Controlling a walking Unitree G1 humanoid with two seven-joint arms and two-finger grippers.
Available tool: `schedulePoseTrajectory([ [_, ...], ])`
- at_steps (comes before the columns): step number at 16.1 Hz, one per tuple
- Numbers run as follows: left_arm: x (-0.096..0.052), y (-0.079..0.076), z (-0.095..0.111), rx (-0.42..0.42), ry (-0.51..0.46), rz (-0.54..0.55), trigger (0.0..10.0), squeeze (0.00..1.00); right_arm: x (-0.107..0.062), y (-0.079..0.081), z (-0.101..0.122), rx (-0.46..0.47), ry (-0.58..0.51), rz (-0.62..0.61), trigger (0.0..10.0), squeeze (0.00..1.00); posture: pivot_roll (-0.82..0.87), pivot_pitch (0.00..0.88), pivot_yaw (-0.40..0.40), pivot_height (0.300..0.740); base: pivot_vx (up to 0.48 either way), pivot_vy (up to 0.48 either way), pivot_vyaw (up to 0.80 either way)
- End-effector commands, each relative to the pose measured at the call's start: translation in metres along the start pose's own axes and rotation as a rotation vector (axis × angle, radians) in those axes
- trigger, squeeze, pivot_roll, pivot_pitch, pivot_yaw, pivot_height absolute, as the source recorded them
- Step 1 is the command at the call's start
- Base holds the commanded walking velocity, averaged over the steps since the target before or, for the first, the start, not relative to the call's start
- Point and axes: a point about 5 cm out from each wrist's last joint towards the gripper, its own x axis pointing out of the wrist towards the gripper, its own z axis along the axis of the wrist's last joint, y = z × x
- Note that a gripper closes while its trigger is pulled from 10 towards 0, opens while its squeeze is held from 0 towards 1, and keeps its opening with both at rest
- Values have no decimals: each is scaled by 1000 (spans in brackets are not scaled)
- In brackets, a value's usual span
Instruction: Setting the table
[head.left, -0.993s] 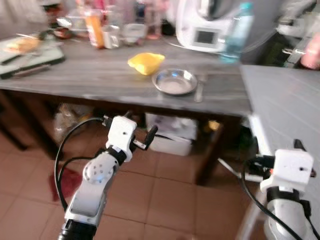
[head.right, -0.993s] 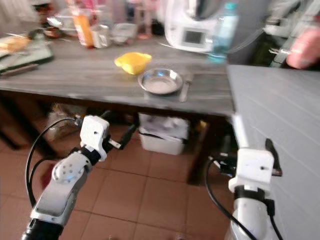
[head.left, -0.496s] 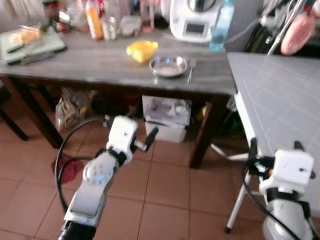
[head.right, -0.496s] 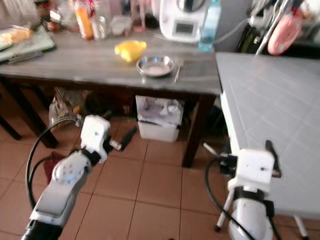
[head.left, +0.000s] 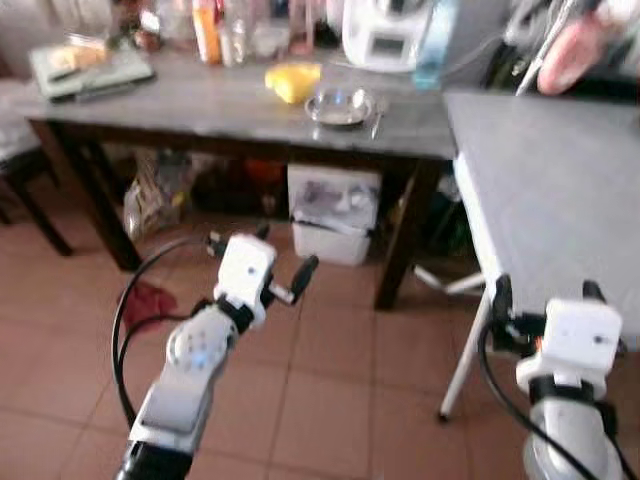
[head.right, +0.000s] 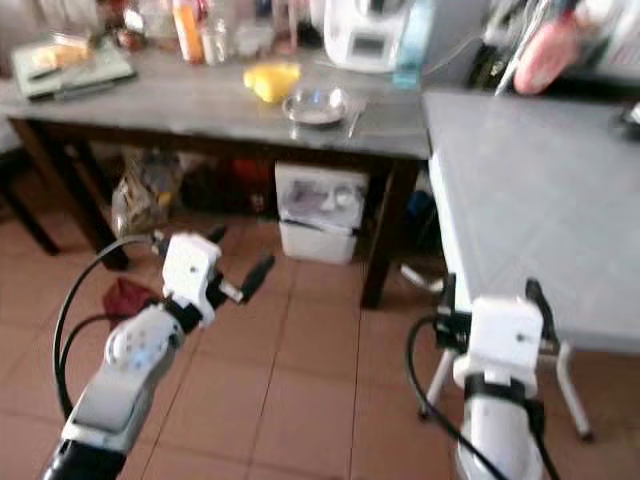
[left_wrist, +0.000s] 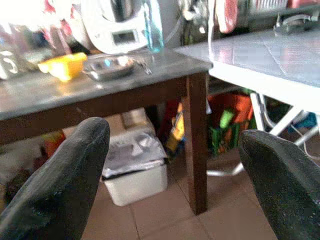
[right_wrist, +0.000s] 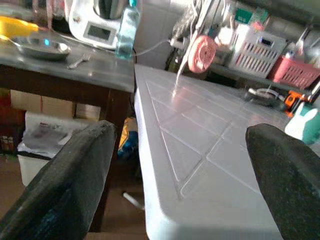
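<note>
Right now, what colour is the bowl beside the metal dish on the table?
Yellow. The bowl shows best in the left wrist view.

Far ahead of the left gripper, the bottles and jars at the back of the wooden table blur together, unreadable. The white appliance is cut off by the top edge. The pink object beyond the right gripper is smeared, its kind unclear. The right gripper's fingertips are within the wrist view.
</note>
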Motion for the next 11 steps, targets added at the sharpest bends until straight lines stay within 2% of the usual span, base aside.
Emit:
schedulePoseTrajectory([
  [1, 2, -2, 3, -2, -15, -10, 10000, 0, 2, -1, 3, -5, -17, 0, 10000, 0, 38, 99, -19, 740, 0, 0, 0],
  [4, 3, -4, 3, -25, -25, -29, 10000, 0, 3, -2, 4, -8, -20, 1, 10000, 0, 34, 100, -21, 740, 0, -91, 0],
  [11, 4, -7, 5, -33, -36, -42, 10000, 0, 2, -2, 4, -12, -19, -2, 10000, 0, 29, 104, -17, 740, 0, -464, 0],
])
